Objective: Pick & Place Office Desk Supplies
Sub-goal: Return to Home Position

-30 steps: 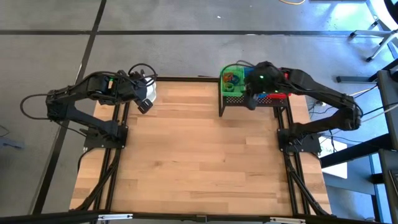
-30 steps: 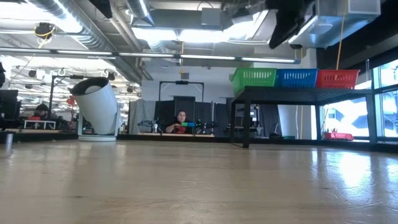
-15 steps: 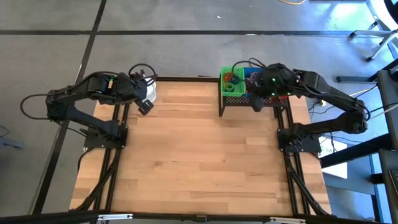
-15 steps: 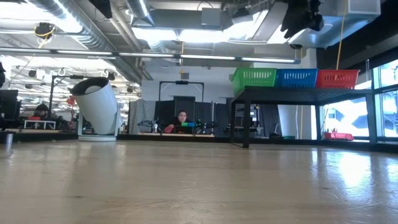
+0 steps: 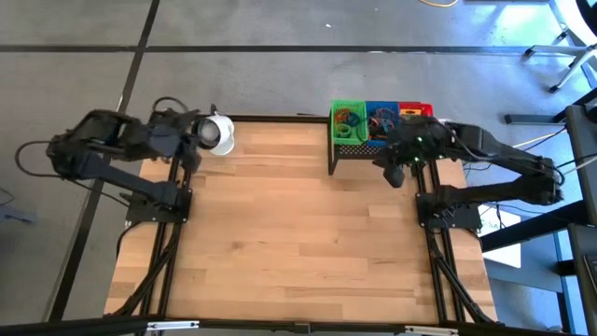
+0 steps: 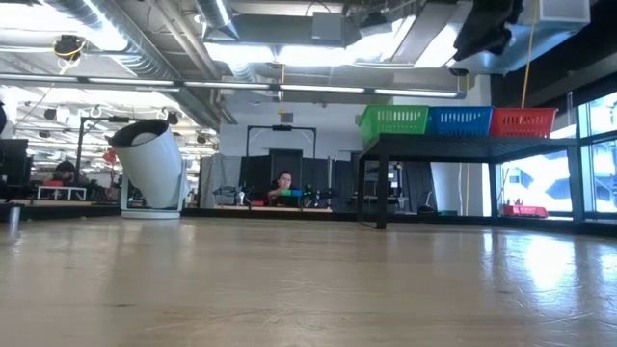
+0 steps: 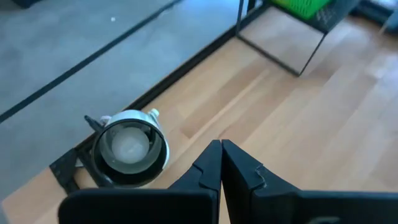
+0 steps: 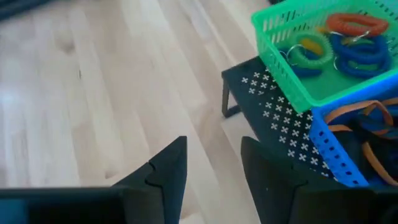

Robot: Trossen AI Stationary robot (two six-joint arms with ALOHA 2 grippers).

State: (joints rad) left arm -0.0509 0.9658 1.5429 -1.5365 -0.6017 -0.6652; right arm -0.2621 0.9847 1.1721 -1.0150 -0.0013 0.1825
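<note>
The right gripper [image 8: 213, 143] hangs with its 2 fingers spread, just in front of the black mesh rack [image 8: 273, 106]. Atop the rack, just beyond the gripper, the green tray [image 8: 286, 62], blue tray [image 8: 339, 149] and red tray [image 5: 417, 110] stand side by side. The left gripper [image 7: 221, 146], fingers pressed together, points toward the white cup [image 7: 129, 155] nearby.

We see the wooden desk [image 5: 298, 243] carrying two things: a white round cup [image 5: 219, 133] at the far left corner and a black mesh rack [image 5: 350, 149] at the far edge near the right corner. On the rack: green tray [image 5: 347, 117], blue tray [image 5: 378, 114], red tray [image 5: 417, 109], side by side.
</note>
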